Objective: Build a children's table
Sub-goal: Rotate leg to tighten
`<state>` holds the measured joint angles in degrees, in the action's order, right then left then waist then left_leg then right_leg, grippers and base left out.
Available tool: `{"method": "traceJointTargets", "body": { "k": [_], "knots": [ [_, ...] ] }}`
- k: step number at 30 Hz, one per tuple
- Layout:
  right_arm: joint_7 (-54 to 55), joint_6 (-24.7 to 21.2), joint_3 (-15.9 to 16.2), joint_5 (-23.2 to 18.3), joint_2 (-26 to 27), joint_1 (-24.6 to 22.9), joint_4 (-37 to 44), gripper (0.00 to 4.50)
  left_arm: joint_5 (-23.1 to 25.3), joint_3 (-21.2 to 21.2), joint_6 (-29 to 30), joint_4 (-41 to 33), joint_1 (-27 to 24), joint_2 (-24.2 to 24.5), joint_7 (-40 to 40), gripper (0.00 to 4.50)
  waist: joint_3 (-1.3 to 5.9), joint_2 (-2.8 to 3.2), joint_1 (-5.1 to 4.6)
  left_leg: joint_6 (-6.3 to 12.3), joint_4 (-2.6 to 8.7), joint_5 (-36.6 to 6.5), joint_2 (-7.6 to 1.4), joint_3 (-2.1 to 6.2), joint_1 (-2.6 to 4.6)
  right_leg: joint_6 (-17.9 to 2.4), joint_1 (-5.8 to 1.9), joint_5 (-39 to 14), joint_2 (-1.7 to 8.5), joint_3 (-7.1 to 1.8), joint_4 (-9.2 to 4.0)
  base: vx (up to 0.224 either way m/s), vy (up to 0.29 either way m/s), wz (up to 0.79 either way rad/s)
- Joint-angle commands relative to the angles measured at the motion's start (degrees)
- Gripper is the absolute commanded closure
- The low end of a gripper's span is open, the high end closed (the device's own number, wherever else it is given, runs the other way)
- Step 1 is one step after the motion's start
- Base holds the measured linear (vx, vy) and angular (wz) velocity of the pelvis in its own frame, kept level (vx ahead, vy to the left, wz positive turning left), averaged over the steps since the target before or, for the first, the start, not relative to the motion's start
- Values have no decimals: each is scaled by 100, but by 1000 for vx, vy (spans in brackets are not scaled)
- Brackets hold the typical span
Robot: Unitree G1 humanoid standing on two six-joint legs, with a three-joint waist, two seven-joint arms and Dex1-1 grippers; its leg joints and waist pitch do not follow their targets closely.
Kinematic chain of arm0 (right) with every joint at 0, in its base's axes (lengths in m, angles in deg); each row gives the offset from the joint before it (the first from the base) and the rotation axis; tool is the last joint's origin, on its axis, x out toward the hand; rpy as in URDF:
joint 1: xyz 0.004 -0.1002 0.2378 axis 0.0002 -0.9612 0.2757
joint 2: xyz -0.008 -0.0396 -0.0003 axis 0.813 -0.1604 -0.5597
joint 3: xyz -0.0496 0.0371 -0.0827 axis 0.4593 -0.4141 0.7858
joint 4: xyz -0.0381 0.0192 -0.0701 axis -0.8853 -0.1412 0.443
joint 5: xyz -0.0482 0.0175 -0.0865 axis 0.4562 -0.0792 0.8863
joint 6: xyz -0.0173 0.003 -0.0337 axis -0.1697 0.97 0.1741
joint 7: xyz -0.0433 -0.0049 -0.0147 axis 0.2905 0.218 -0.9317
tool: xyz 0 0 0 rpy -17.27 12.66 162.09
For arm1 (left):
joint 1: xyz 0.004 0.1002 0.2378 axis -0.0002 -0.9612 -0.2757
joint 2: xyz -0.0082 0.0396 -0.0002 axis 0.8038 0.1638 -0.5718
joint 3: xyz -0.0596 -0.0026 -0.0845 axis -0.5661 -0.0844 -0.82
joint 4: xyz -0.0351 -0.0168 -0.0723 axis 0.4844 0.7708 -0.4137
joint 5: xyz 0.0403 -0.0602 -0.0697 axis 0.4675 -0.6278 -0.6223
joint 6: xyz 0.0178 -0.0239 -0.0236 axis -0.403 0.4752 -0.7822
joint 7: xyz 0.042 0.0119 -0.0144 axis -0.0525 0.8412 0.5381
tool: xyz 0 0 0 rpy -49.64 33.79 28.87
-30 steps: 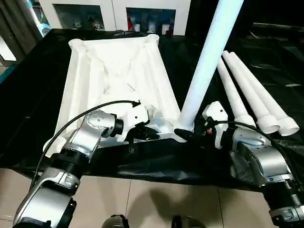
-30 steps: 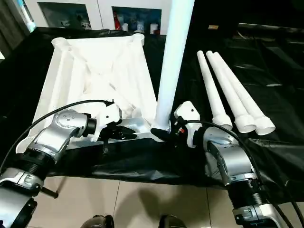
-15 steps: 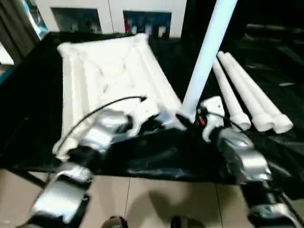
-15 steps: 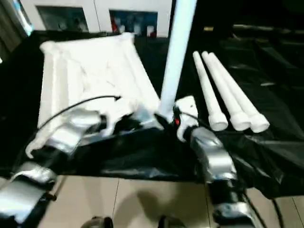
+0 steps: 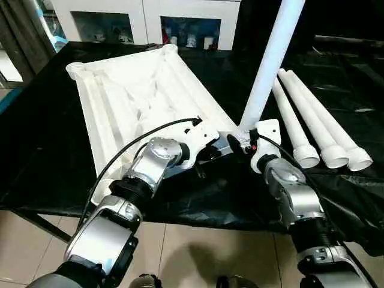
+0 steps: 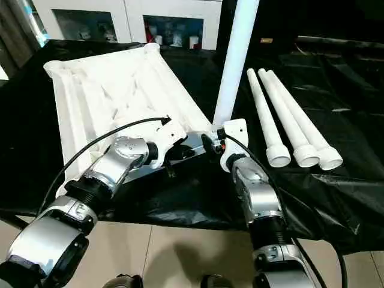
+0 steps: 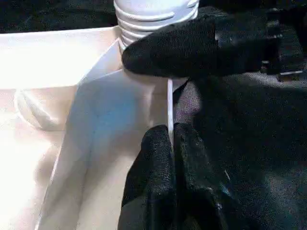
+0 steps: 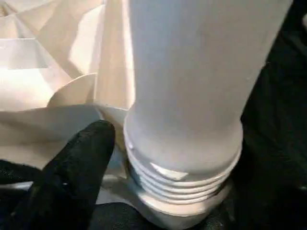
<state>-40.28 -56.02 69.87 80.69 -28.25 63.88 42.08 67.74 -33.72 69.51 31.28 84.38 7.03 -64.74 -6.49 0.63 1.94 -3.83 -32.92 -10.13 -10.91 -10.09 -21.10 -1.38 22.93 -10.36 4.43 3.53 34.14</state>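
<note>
The children's table top (image 5: 132, 96) lies upside down on the black-covered bench, white and ribbed. One white leg (image 5: 270, 60) stands in its near right corner socket and leans slightly right. Its threaded base (image 8: 182, 177) sits in the socket. My left gripper (image 7: 171, 132) is shut on the top's thin near rim (image 7: 170, 98) beside that corner. My right gripper (image 5: 240, 144) is open around the leg's base. One of its black fingers (image 8: 76, 172) stands just off the threads; the other is hidden behind the leg. Three more legs (image 5: 318, 120) lie side by side to the right.
A black sheet (image 5: 198, 198) covers the bench and hangs over its near edge, with tiled floor (image 5: 192, 252) below. White cabinets with glass doors (image 5: 186, 30) stand behind the bench. My left arm's black cable (image 5: 120, 162) arcs over the table top's near end.
The table top's near right corner has slid away from me and the top has turned, its far end swinging left. Both arms went forward with it. The three lying legs stayed put.
</note>
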Motion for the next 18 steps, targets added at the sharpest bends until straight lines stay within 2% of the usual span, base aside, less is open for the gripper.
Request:
{"method": "traceJointTargets", "body": {
  "k": [1, 3, 6, 7, 8, 10, 13, 18],
  "knots": [
    [-448, -128, 336, -45, -84, -169, 111, 62, -129, 104, -283, -22, -75, 5, -302, 450, 392, -41, 7, 412, 386, -1036, -182, 47, 31, -1264, -290, -1136, 371, -269, -453, 0, 0, 0],
    [-934, -179, 393, -106, -421, -316, 465, 62, -191, 113, -310, -249, -232, 261, -684, 450, 394, -46, 24, 510, 375, -930, -181, 42, 18, -1279, -305, -989, 380, -275, -432, 0, 0, 0],
    [-1784, -248, 426, -334, -926, -498, 973, 62, -391, 86, -457, -627, -492, 654, -1420, 450, 423, -76, 16, 729, 344, -568, -187, 37, -17, -1430, -338, -349, 369, -278, -353, 0, 0, 0],
    [-2035, -249, 450, -393, -1073, -548, 1105, 62, -455, 81, -467, -746, -564, 760, -1637, 450, 432, -55, 14, 821, 331, -455, -192, 35, -11, -1521, -329, -103, 363, -272, -318, 0, 0, 0],
    [-2208, -262, 460, -440, -1170, -587, 1206, 62, -476, 85, -498, -802, -603, 836, -1763, 450, 427, -74, 10, 883, 324, -435, -202, 24, -6, -1580, -323, 15, 363, -276, -309, 0, 0, 0],
    [-2511, -347, 461, -582, -1333, -661, 1395, 62, -539, 102, -576, -923, -685, 976, -2026, 450, 434, -51, 12, 941, 316, -402, -205, 27, -3, -1638, -327, 79, 366, -271, -291, 0, 0, 0],
    [-2834, -417, 500, -693, -1523, -729, 1558, 62, -674, 115, -552, -1124, -797, 1137, -2361, 450, 420, -42, 9, 943, 325, -444, -229, 25, 11, -1689, -307, 10, 362, -264, -285, 0, 0, 0],
    [-3180, -442, 638, -686, -1693, -761, 1651, 62, -755, 93, -505, -1328, -916, 1343, -2668, 450, 413, -44, 18, 793, 338, -593, -234, 12, 26, -1656, -296, -292, 370, -275, -306, 0, 0, 0]
  ]
}}
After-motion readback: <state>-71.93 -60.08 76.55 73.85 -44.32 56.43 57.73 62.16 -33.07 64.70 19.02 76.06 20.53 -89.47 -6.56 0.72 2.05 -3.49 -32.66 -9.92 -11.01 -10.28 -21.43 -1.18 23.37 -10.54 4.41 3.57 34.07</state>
